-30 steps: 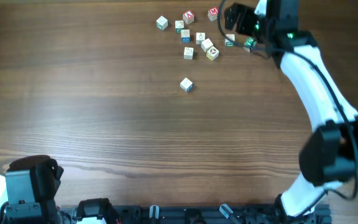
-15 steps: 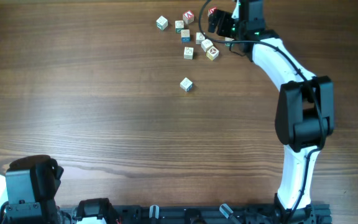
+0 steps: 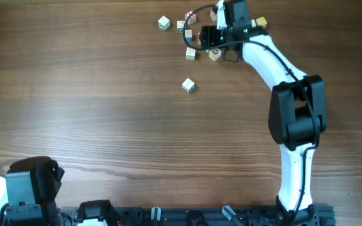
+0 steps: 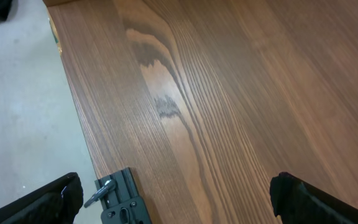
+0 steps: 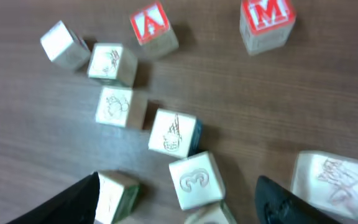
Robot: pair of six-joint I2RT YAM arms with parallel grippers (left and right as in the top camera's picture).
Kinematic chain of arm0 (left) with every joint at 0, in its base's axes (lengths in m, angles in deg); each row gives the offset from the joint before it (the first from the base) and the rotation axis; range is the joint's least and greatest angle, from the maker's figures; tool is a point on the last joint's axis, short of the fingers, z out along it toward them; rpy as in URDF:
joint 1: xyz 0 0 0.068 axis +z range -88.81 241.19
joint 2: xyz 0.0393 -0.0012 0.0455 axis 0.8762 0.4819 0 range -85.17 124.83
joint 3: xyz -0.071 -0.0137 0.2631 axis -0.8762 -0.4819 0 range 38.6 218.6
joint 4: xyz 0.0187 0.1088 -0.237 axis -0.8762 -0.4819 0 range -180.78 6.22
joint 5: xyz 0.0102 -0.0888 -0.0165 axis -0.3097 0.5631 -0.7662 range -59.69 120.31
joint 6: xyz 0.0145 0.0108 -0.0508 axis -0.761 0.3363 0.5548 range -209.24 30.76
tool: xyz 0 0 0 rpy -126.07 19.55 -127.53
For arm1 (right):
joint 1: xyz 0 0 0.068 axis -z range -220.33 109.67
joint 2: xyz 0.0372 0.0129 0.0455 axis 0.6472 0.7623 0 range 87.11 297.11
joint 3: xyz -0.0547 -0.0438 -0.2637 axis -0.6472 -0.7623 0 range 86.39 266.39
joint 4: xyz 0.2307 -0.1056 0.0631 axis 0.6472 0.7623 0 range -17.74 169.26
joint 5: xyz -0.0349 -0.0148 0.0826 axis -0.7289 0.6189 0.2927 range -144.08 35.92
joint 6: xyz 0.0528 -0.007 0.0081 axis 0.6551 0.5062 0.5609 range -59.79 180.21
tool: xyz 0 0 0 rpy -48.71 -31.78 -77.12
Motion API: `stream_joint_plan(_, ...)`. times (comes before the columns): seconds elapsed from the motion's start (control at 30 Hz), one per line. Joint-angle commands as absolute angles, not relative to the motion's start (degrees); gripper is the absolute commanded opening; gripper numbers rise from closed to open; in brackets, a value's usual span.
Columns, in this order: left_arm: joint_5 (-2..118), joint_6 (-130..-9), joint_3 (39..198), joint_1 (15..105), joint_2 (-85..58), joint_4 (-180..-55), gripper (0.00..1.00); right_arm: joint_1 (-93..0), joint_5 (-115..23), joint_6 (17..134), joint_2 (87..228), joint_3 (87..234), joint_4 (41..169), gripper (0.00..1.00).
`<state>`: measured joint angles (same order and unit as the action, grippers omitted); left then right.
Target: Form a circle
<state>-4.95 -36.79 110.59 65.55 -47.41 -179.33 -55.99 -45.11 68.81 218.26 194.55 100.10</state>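
The left arm [image 3: 33, 185] sits at the lower left of the overhead view. Its wrist view shows the left tool [image 4: 176, 190] with jaws wide apart over bare table [image 4: 229, 93]. A lone cube [image 3: 188, 85] lies just above centre, well apart from the rest. At the upper middle, loose cubes [image 3: 163, 22] trail into the cluster of cubes [image 5: 194, 180], which forms no ring. It lies beneath the right tool [image 3: 208, 36], whose jaws stand apart on either side, gripping none. A red M cube [image 5: 266, 22] sits at the upper right of the right wrist view.
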Motion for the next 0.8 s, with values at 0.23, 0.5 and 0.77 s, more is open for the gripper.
stream_joint_plan(0.23, -5.1, -35.9, 110.5, 66.0, -47.5, -179.2, 1.00, -56.3, -47.6, 61.6, 223.9, 205.4, 106.1, 0.79)
stream_joint_plan(0.5, -5.1, -35.9, 110.5, 66.0, -47.5, -179.2, 1.00, -59.5, -51.4, 57.4, 228.8, 205.4, 106.9, 0.72)
stream_joint_plan(0.77, -5.1, -35.9, 110.5, 66.0, -47.5, -179.2, 1.00, -59.2, -54.7, 56.9, 229.4, 205.4, 107.1, 0.66)
